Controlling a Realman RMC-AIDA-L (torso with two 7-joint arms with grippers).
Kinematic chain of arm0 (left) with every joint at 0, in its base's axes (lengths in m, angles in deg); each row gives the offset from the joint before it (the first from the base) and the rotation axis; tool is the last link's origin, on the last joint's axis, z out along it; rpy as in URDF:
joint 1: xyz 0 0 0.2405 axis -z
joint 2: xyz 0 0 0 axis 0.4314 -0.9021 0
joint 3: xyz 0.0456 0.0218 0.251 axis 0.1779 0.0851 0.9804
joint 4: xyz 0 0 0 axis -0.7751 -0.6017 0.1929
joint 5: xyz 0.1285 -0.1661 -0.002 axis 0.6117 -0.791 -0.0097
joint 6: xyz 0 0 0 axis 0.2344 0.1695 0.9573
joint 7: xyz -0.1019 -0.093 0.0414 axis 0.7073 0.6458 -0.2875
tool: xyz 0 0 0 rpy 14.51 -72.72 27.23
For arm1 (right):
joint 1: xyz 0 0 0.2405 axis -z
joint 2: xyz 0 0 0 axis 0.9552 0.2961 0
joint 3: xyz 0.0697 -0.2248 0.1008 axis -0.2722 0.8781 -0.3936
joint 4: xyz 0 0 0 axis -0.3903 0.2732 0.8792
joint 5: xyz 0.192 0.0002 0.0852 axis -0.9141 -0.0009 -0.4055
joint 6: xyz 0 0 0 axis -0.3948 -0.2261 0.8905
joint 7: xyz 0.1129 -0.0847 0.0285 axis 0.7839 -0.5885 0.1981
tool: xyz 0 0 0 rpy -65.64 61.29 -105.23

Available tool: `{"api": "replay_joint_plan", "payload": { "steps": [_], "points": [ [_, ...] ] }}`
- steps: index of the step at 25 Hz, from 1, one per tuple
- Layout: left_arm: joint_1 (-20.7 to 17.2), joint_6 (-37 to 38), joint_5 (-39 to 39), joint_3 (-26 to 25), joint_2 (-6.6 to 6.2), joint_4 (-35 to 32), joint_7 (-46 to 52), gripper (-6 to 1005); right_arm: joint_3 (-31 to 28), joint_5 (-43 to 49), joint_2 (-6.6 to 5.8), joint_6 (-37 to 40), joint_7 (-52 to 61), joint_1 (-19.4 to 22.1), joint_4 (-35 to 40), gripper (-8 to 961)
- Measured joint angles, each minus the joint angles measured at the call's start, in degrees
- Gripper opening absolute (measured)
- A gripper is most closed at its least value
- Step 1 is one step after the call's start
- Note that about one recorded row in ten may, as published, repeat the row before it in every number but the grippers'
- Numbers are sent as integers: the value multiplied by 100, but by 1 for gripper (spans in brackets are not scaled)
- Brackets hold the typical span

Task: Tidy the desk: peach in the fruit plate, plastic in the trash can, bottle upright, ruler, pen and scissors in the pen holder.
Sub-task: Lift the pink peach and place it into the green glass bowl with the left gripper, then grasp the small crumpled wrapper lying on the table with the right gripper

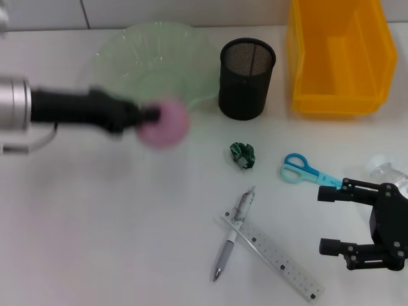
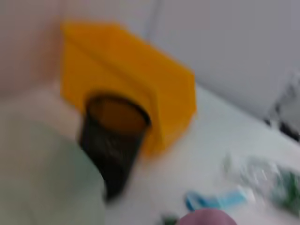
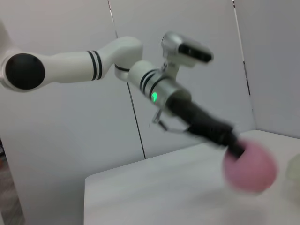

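My left gripper (image 1: 153,116) is shut on the pink peach (image 1: 164,123) and holds it in the air at the near rim of the pale green fruit plate (image 1: 121,54). The peach also shows in the right wrist view (image 3: 249,165) and in the left wrist view (image 2: 208,218). The black mesh pen holder (image 1: 246,78) stands right of the plate. Blue scissors (image 1: 305,170), a pen (image 1: 233,233) and a clear ruler (image 1: 274,256) lie on the desk. A green plastic scrap (image 1: 243,155) lies in the middle. My right gripper (image 1: 330,220) is open beside the lying clear bottle (image 1: 389,173).
A yellow bin (image 1: 336,54) stands at the back right, also showing in the left wrist view (image 2: 131,79) behind the pen holder (image 2: 112,140). The pen lies across one end of the ruler.
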Motion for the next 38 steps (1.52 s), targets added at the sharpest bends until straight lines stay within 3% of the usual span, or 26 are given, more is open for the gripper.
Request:
{"api": "replay_joint_plan", "payload": {
  "steps": [1, 3, 4, 5, 8, 10, 12, 15, 18, 20, 22, 29, 34, 38],
  "points": [
    [209, -244, -101, -304, 0, 139, -13, 60, 0, 0, 4, 1, -14, -2, 0, 822],
    [209, -244, -101, -304, 0, 139, -13, 52, 0, -2, 26, 0, -24, -16, 0, 822],
    [371, -527, -142, -494, 0, 275, -25, 48, 0, -3, 42, 0, -26, -21, 0, 822],
    [774, -1360, -158, -727, -1, 666, -29, 44, 1, -4, 59, 1, -26, -31, 0, 822],
    [958, -1759, -130, -731, -2, 847, -27, 36, 13, -3, 105, 1, -32, -43, 0, 822],
    [1250, -2773, 58, -550, 48, 1063, -37, 37, 16, -1, 147, 1, -37, -68, 0, 822],
    [1223, -3138, -70, -343, 62, 1090, -25, 37, 18, 13, 169, 2, -40, -81, -2, 822],
    [1182, -3283, -215, -245, 63, 1110, -35, 135, 10, 21, 180, 3, -41, -75, -8, 822],
    [959, -3487, -829, -155, 40, 1165, -263, 232, 0, 21, 184, 3, -42, -71, -9, 823],
    [959, -3487, -829, -155, 40, 1165, -263, 297, 0, 10, 188, 3, -43, -75, -9, 823],
    [679, -3424, -1547, -154, 20, 1163, -575, 354, 0, 1, 199, 3, -44, -94, -9, 823],
    [310, -3032, -2491, -144, 15, 1179, -1228, 519, -64, -20, 231, 4, -4, -213, -9, 823],
    [-294, -1513, -2883, -197, -64, 1188, -1899, 680, -647, -30, 206, 73, 678, -353, 190, 823],
    [-789, -399, -2828, -157, -251, 1357, -2259, 794, -771, -14, 96, 212, 2251, -588, 1121, 822]
  ]
}}
